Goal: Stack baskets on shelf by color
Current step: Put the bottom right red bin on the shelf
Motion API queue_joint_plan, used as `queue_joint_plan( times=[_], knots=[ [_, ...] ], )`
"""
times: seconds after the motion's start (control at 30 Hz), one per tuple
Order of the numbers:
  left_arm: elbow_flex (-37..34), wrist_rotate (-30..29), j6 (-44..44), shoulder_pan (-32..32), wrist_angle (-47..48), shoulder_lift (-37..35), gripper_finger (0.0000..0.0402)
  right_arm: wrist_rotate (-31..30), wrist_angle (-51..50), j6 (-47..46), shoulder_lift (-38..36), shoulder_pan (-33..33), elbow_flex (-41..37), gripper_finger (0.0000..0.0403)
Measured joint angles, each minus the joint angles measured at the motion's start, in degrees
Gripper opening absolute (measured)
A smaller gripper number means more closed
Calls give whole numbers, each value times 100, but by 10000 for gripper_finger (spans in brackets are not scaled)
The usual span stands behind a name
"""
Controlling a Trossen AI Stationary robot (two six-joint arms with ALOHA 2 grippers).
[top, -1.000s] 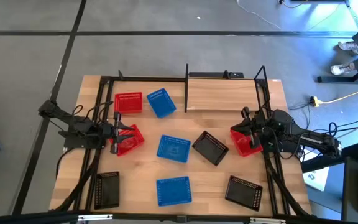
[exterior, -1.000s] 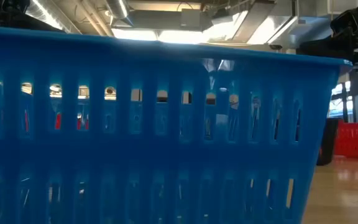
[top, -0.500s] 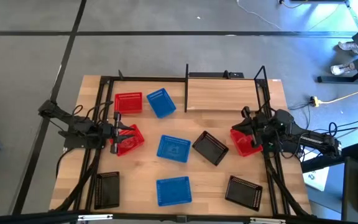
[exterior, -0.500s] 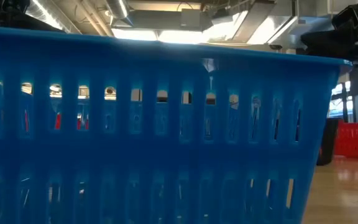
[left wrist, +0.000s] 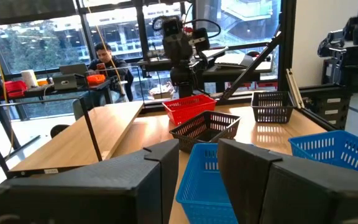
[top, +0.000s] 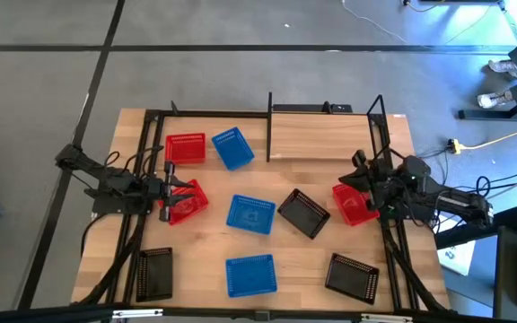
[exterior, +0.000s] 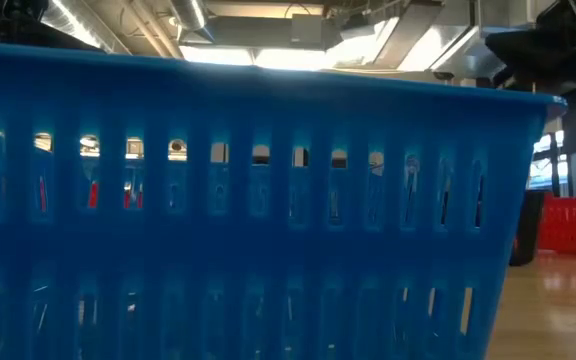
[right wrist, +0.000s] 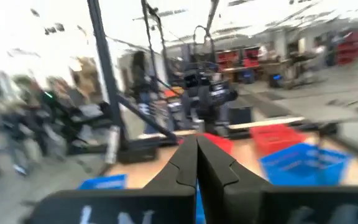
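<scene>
Meanwhile the right gripper (top: 363,184), shut and empty near the red perforated plastic basket (top: 352,204) just beside the black-rod shelf (top: 323,135), has begun rising; the left gripper (top: 163,193) waits released.

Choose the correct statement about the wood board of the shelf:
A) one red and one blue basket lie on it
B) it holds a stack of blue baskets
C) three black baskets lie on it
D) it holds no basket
D: in the high view, a red basket and a blue basket sit side by side to the left of the shelf, and none lies on it.
</scene>
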State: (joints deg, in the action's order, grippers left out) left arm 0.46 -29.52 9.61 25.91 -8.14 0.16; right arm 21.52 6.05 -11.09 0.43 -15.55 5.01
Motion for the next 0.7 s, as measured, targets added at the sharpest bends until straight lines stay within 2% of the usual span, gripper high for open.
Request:
queue_joint_plan(
  times=[0.1,0.23,0.33,0.47,0.6,0.7],
  knots=[
    [0,-1,0,-1,0,-1,103,-509,-1037,772,141,-1,645,0],
    [1,0,0,-1,-2,0,103,-1006,-2534,817,741,-2,1559,0],
    [0,-1,0,0,-1,-2,103,-1043,-3015,519,1370,0,2056,0],
    [1,0,0,0,-2,0,103,-1138,-3262,-564,2266,2,2710,0],
    [1,-2,0,0,-3,-2,103,-1116,-4095,-1287,3266,17,3459,0],
    [0,0,0,-1,-3,-1,103,-1052,-4872,-1465,3955,162,4068,0]
  ],
)
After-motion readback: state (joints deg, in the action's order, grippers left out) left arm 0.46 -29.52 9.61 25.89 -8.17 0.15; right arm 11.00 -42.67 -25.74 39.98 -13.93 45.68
